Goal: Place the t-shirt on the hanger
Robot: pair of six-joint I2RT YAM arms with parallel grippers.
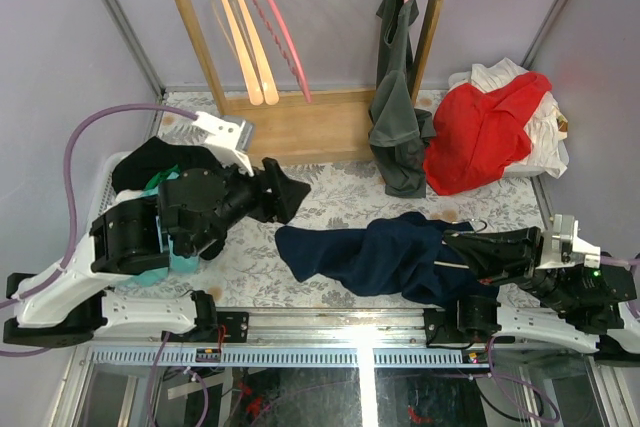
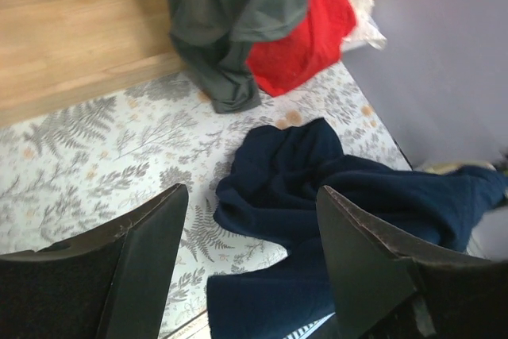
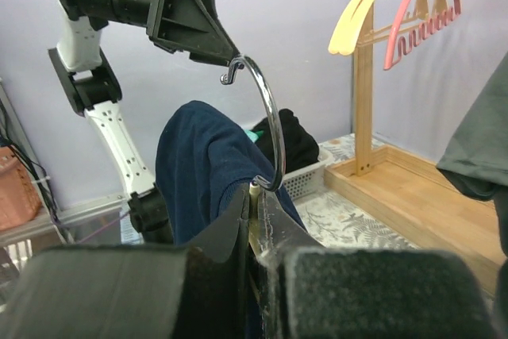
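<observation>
Right arm: the right gripper (image 3: 252, 213) is clamped tight on the hanger (image 3: 270, 117) at the base of its metal hook, which arches up and over just above the jaws. A sliver of cream shows between the fingers. The t-shirt (image 3: 198, 172) bunches against one side of these jaws and trails off as a long drape above the table (image 1: 340, 187), its long axis running across toward the left gripper (image 1: 290, 192). Left arm: the jaws stand wide and empty, apart from the cloth, whose loose end lies ahead of and below them, framed between the fingertips in the wrist view; this arm is the nearer to that end. Not made out: the neck opening, the sleeves, and whether either hanger arm sits inside the shirt
</observation>
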